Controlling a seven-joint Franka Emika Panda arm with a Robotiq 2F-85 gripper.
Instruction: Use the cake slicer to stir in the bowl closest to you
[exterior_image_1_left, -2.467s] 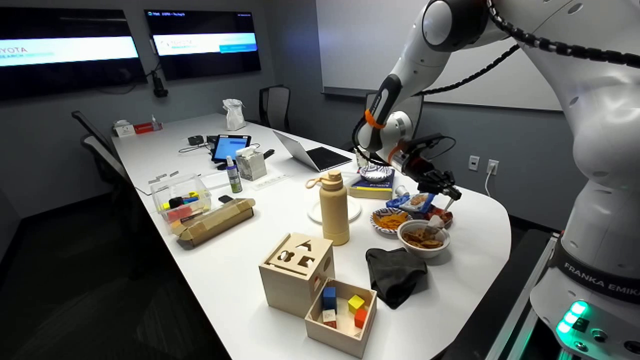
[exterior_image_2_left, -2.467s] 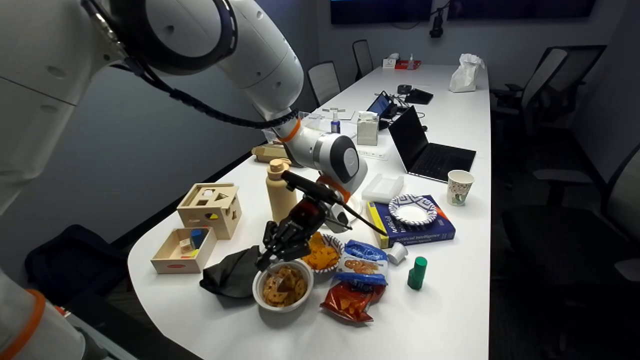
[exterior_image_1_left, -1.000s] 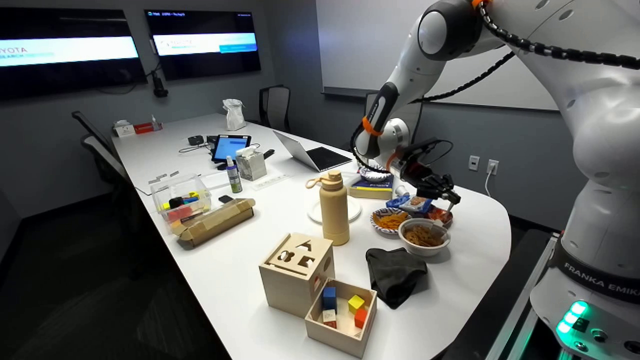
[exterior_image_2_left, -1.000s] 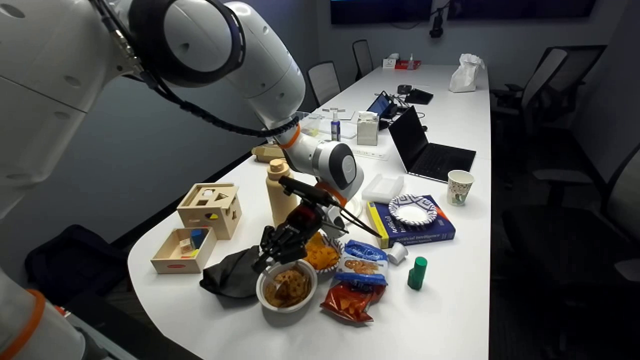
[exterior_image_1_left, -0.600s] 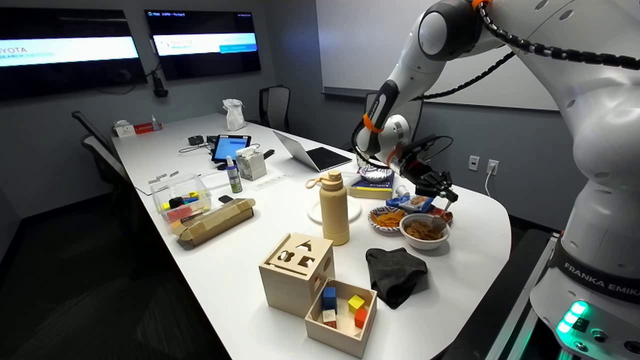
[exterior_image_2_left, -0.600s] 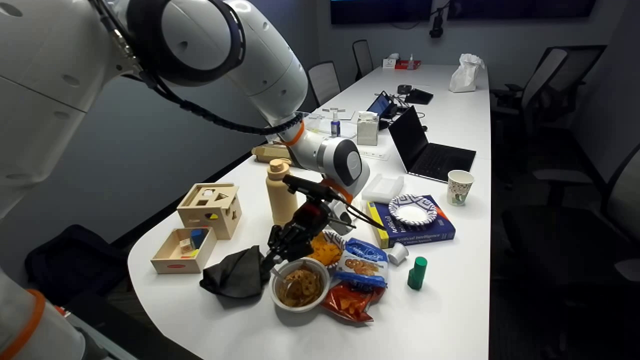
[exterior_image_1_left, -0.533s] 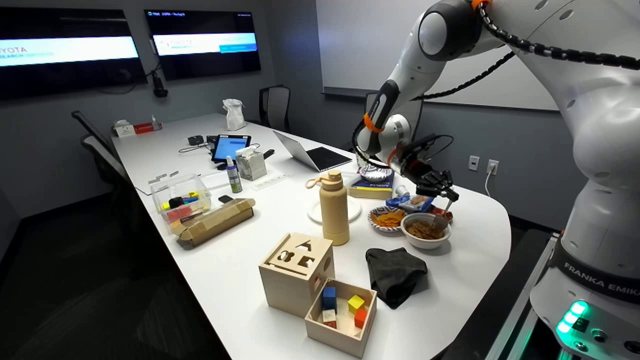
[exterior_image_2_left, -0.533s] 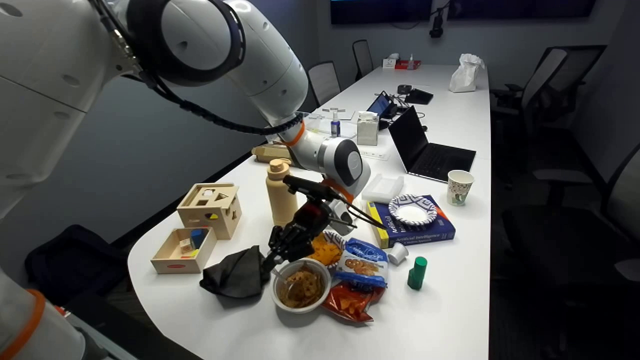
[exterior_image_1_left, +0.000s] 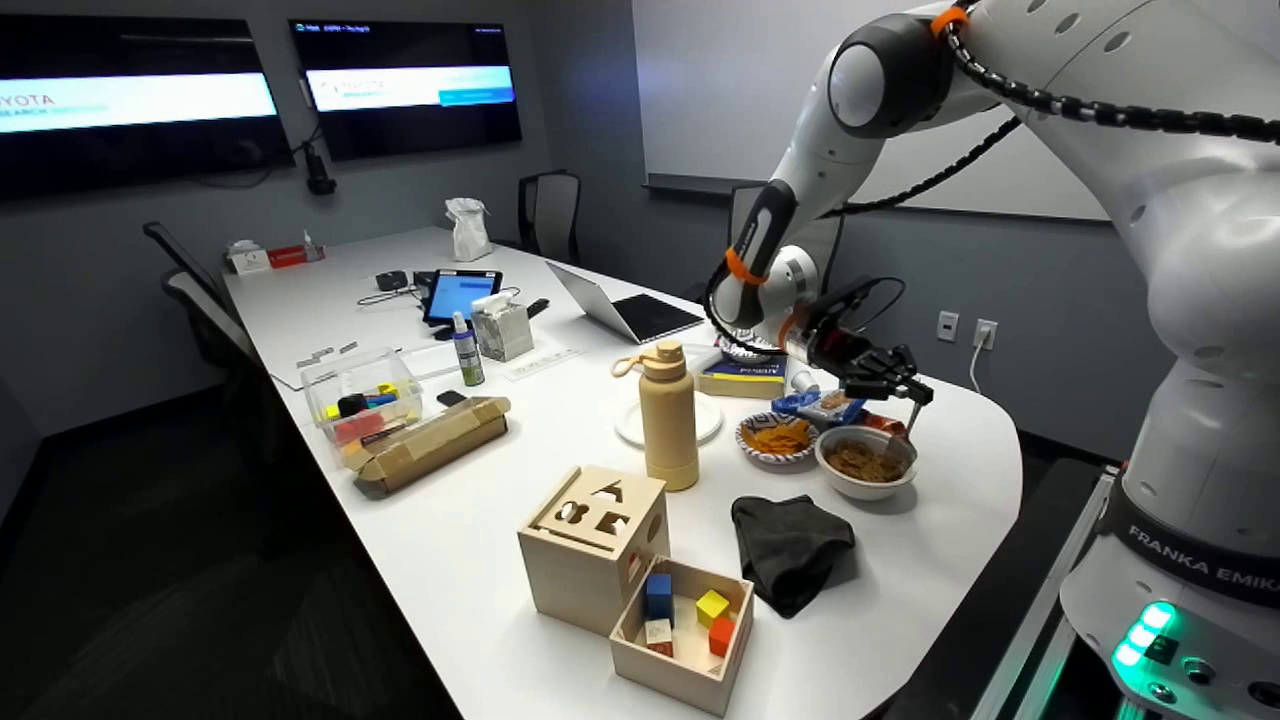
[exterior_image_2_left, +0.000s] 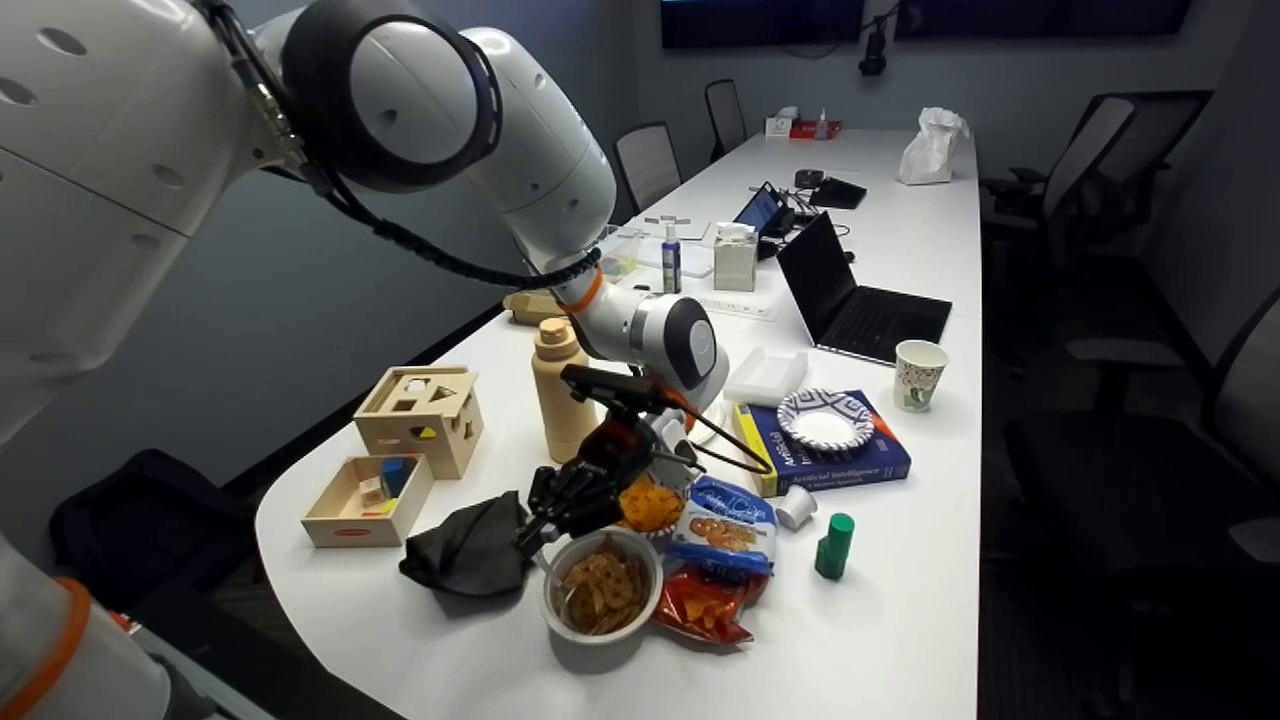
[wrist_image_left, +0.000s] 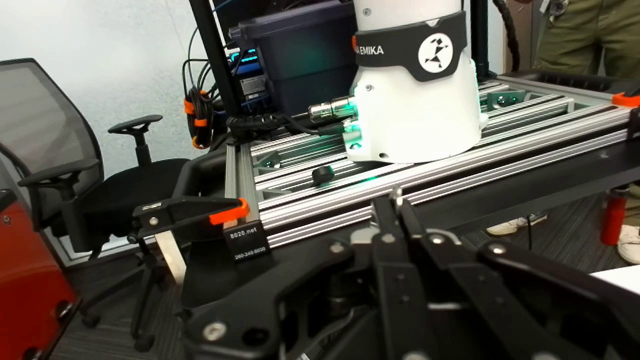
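Note:
The bowl is white with a light rim and brown crackers inside; it stands near the table's end in both exterior views (exterior_image_1_left: 862, 490) (exterior_image_2_left: 601, 637). The cake slicer, a clear plastic tool (exterior_image_1_left: 914, 418), slants down from my gripper, and its head lies among the crackers at the bowl's inner side (exterior_image_2_left: 568, 598). My gripper (exterior_image_1_left: 918, 394) is above the bowl's edge, also seen in an exterior view (exterior_image_2_left: 530, 537). In the wrist view my gripper (wrist_image_left: 396, 202) is shut on the slicer's handle, whose end (wrist_image_left: 397, 194) shows between the fingertips. The bowl is out of the wrist view.
A patterned bowl of orange chips (exterior_image_1_left: 778, 440) is close beside the white bowl. A blue snack bag (exterior_image_2_left: 722, 530) and a red bag (exterior_image_2_left: 703, 605) lie beside it. A black cloth (exterior_image_2_left: 470, 548) lies close by. A tan bottle (exterior_image_1_left: 670, 420) and a wooden block box (exterior_image_1_left: 680, 670) stand farther off.
The gripper and slicer have shifted slightly, and the slicer's head has moved within the crackers. The white bowl has slid to the right in both exterior views. The red bag has shifted slightly.

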